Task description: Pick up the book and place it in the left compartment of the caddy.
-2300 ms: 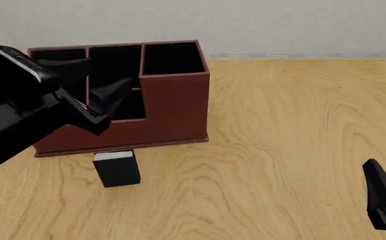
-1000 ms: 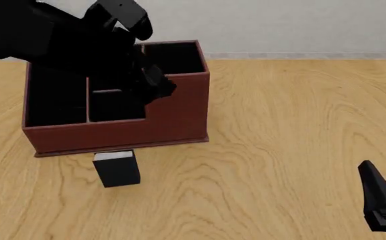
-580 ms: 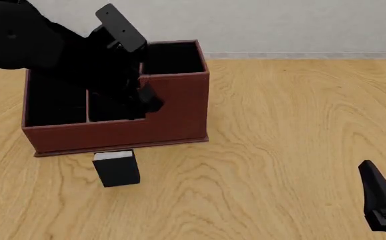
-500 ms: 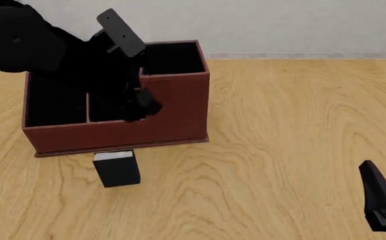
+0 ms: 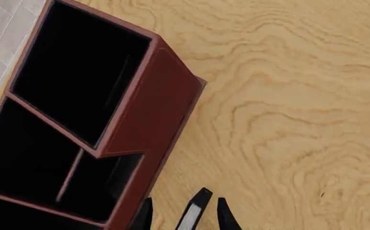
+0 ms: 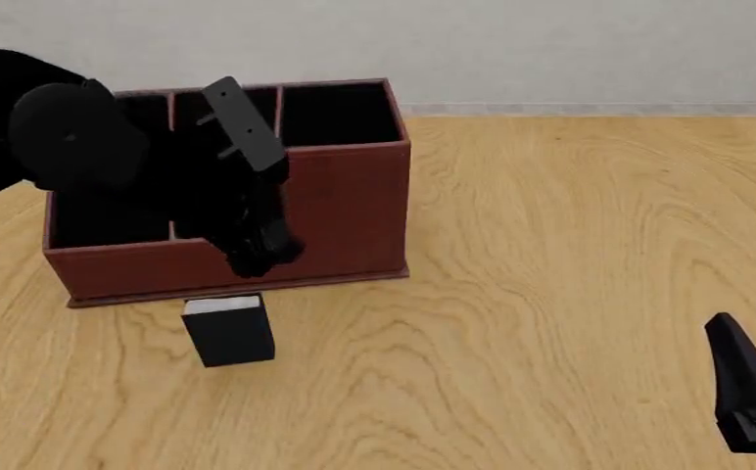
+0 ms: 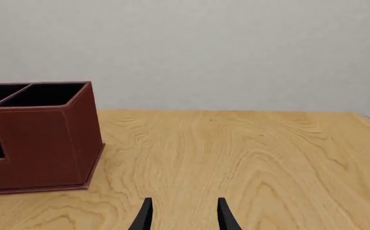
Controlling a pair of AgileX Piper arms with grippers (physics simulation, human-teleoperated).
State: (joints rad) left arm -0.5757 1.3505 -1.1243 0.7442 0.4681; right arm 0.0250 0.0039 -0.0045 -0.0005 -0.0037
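Compared with half a second ago, we see the left arm lower and nearer the table's front: the left gripper [image 6: 263, 257] now hangs in front of the caddy's [image 6: 339, 211] low front wall, just above and slightly right of the book [image 6: 229, 331], where before it was over the middle sections. In the left wrist view its fingers [image 5: 223, 218] are spread, with the book's white page edge showing between them, untouched. The book has not moved: it stands upright on the wooden table [image 6: 548, 255] just in front of the caddy, a small thick black hardcover with a white top edge. The left compartment [image 6: 97, 211] is largely hidden behind the arm. The caddy is reddish-brown with black interiors, its right end taller. Far right, the right gripper [image 6: 749, 392] sits unchanged near the table's front edge, its fingers apart with nothing between them in the right wrist view.
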